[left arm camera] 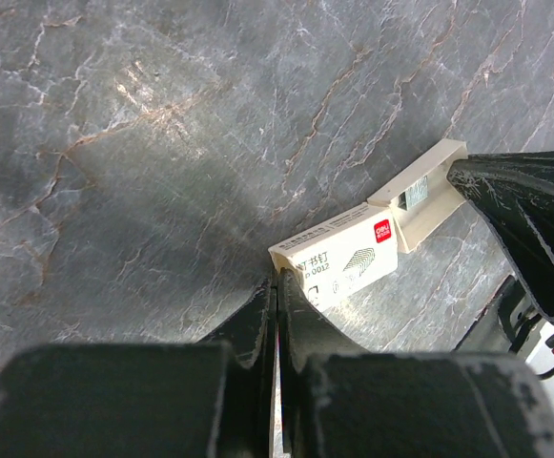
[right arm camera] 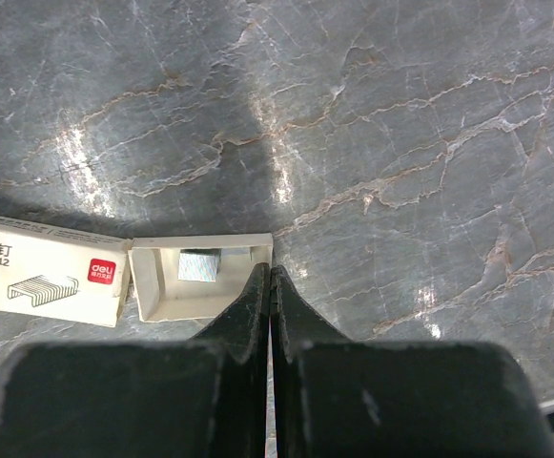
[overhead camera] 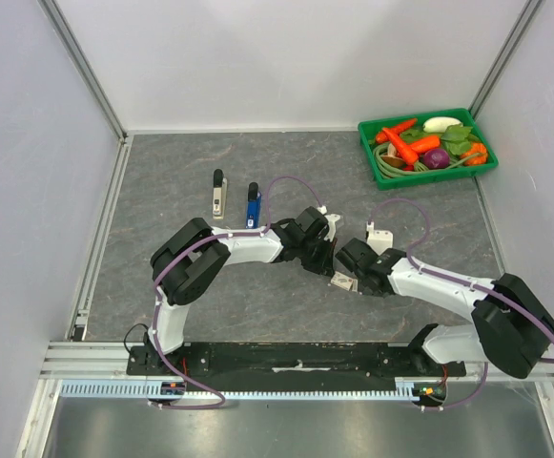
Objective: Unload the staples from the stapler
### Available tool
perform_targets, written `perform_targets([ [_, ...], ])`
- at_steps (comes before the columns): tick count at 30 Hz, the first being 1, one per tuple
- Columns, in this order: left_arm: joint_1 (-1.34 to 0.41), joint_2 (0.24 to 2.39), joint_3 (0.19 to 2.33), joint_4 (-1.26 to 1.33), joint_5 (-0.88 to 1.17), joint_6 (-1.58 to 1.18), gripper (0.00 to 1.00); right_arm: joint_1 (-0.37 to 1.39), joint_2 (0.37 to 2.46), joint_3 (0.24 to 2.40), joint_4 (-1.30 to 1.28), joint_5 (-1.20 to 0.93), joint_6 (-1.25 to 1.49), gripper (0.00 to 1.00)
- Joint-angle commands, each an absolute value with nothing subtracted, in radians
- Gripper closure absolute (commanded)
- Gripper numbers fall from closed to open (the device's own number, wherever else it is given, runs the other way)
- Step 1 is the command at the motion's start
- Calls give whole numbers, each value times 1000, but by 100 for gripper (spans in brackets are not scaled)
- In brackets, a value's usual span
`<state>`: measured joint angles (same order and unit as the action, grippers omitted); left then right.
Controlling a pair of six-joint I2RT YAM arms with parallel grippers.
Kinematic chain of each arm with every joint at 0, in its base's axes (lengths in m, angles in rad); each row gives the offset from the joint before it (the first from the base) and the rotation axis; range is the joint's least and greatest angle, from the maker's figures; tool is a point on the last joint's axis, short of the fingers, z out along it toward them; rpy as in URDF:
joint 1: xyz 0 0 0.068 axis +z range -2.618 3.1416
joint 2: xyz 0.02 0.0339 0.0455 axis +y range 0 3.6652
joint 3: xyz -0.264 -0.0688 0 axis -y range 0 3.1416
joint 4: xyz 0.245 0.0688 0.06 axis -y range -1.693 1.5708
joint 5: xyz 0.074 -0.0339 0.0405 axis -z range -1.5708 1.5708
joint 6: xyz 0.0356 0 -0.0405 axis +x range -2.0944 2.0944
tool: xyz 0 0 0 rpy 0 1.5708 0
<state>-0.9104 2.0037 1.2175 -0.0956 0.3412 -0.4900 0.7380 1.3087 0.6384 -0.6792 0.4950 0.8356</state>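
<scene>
Two staplers lay side by side toward the far left of the table, a white-and-black stapler and a blue stapler, both well apart from the grippers, which met mid-table at a staple box, probably to ready it for the unloaded staples. The left gripper was fully closed with its tips against the near end of the sleeve, likely bracing it. The right gripper, equally closed, touched the right wall of the slid-out tray; whether either pinched cardboard could not be told. Both arms bent inward, wrists low and pitched down.
</scene>
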Motion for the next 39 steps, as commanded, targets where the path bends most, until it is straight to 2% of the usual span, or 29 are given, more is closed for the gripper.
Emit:
perform_targets([
  [1,-911,2026,1235,-137,296,-480,98,747,1282,627,-695,523,885,100],
  [39,-977,1993,1147,-110,244,-514,98,753,1319,640,-643,514,931,100],
])
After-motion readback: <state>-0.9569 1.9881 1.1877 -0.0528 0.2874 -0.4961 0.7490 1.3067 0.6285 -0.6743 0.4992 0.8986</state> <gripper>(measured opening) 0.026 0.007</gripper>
